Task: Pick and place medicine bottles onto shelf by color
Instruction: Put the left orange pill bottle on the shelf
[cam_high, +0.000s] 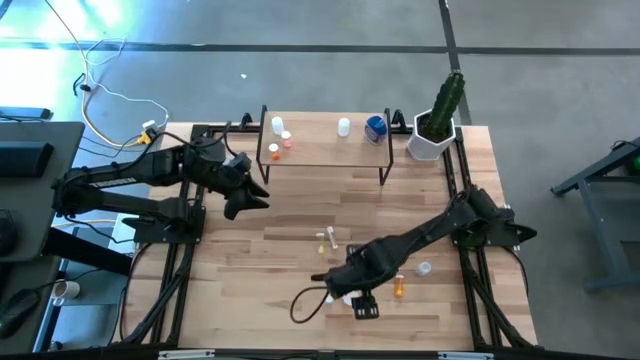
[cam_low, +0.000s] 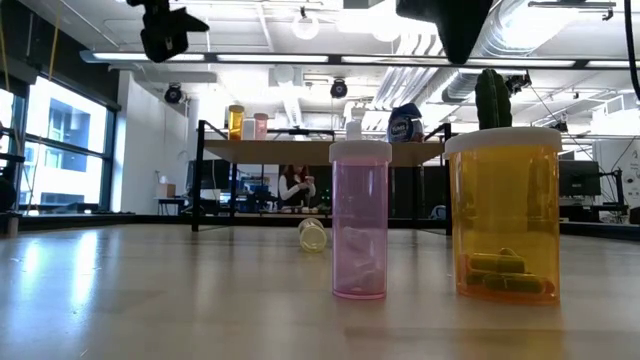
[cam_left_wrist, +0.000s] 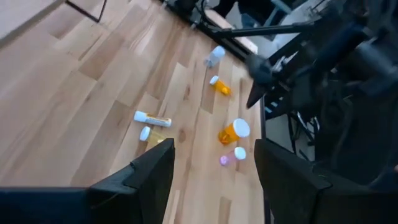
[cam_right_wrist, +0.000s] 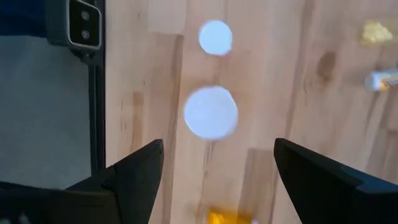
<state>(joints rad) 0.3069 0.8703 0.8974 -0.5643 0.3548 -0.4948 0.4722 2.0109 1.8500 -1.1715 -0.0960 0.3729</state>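
Note:
Near the table's front edge, a pink bottle (cam_low: 360, 220) and a wider orange bottle (cam_low: 503, 215) stand upright on their bases. My right gripper (cam_right_wrist: 217, 174) hangs open above them, pointing down at their white caps, the smaller (cam_right_wrist: 215, 37) and the larger (cam_right_wrist: 211, 112), touching neither. The shelf (cam_high: 325, 158) at the far side carries white and orange bottles at its left end, and a white bottle and the blue jar (cam_high: 375, 127) at its right. My left gripper (cam_high: 250, 195) waits open and raised near the shelf's left end.
Loose on the table lie a white bottle (cam_left_wrist: 152, 118), a yellowish one (cam_left_wrist: 149, 134), a small orange one (cam_high: 399, 287) and a clear one (cam_high: 424, 268). A small camera sits at the front edge. A potted plant (cam_high: 437, 125) stands far right.

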